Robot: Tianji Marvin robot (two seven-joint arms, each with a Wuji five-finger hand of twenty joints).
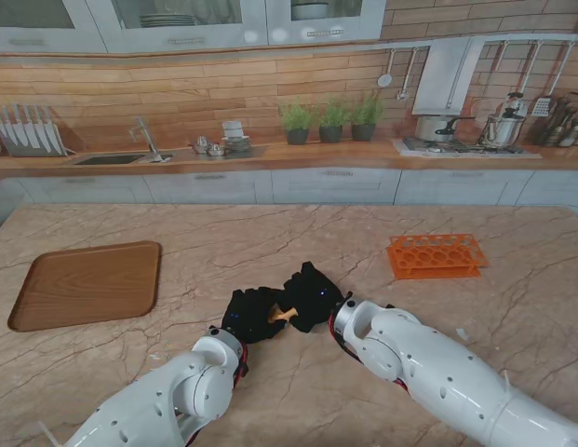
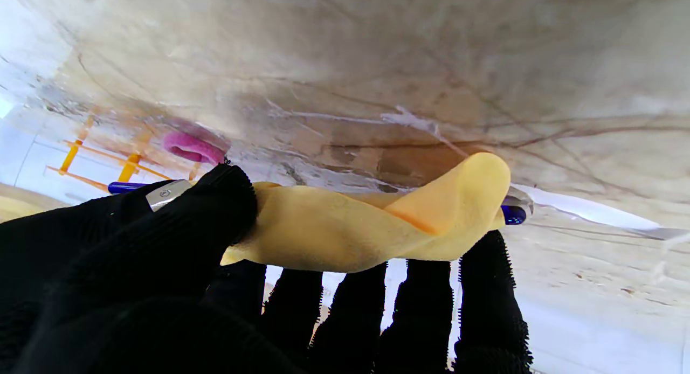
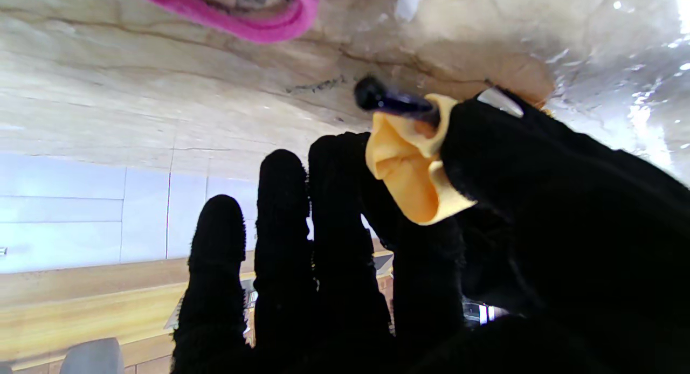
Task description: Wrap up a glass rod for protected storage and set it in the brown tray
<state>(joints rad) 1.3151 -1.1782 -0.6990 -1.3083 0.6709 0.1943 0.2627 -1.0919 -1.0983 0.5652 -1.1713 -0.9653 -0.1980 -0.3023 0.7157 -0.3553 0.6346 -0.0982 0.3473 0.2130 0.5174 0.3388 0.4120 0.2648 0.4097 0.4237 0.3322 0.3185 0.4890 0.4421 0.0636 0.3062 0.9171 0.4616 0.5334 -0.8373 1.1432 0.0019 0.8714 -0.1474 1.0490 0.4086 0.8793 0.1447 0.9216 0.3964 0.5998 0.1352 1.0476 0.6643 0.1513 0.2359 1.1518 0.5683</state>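
From my stand the scene is evenly and softly lit, fairly bright, with no hard shadows; only a faint dark patch sits on the marble surface under my two robot hands. The picture is a little soft, and the far counter bows towards the corners. My left wrist view is blown out at 9 o'clock and at 4 o'clock, where white glare washes out the surface; the yellow cloth is reasonably sharp, the marble behind it smeared. My right wrist view has speckled glare at 2 o'clock, the pink band at 11 o'clock is blurred, and my black-gloved fingers read as near-featureless silhouettes
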